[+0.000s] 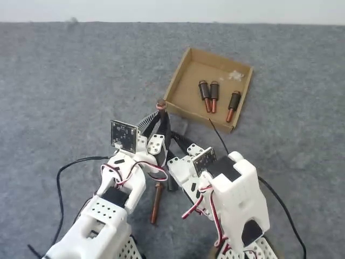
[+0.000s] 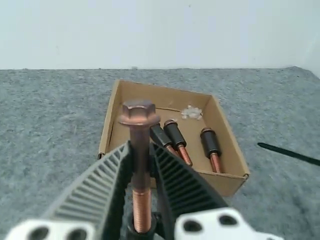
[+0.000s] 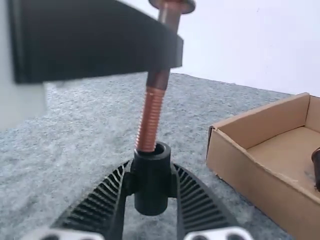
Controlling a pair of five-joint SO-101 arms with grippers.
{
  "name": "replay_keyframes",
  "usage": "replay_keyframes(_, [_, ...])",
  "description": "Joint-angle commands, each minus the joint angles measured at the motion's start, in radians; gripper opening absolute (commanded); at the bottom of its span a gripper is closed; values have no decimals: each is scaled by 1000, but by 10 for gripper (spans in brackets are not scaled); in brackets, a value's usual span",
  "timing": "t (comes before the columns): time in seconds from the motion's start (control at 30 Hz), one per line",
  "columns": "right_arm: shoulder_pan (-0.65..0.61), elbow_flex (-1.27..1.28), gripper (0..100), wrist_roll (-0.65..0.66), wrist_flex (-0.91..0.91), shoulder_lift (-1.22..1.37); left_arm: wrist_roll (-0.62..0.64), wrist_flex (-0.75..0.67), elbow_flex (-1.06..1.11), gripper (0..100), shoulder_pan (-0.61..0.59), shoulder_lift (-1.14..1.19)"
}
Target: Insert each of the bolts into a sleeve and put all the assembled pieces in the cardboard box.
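Observation:
My left gripper [image 2: 141, 170] is shut on a copper bolt [image 2: 138, 150], held upright with its flanged head up. In the high view that bolt [image 1: 161, 106] stands just before the near-left corner of the cardboard box [image 1: 178, 81]. My right gripper [image 3: 150, 187] is shut on a black sleeve [image 3: 151, 177], held upright under the bolt. The bolt's threaded tip [image 3: 148, 127] sits in the sleeve's mouth. Three assembled pieces [image 1: 214, 96] lie inside the box. A loose copper bolt [image 1: 156, 202] lies on the carpet between the two arms.
Grey carpet [image 1: 64, 81] covers the table. A small white scrap [image 1: 235, 75] sits in the box's far corner. A black cable [image 1: 272, 189] trails along the right arm, and another cable [image 1: 70, 164] loops left of the left arm.

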Motion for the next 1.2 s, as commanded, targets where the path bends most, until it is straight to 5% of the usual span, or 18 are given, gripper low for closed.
replay_keyframes(0.0, [-7,17,6,12,-24,-18,2,-8,-15,10,3,-31])
replay_keyframes(1.17, [-5,94,6,15,84,-139,3,31,-15,9,23,-31])
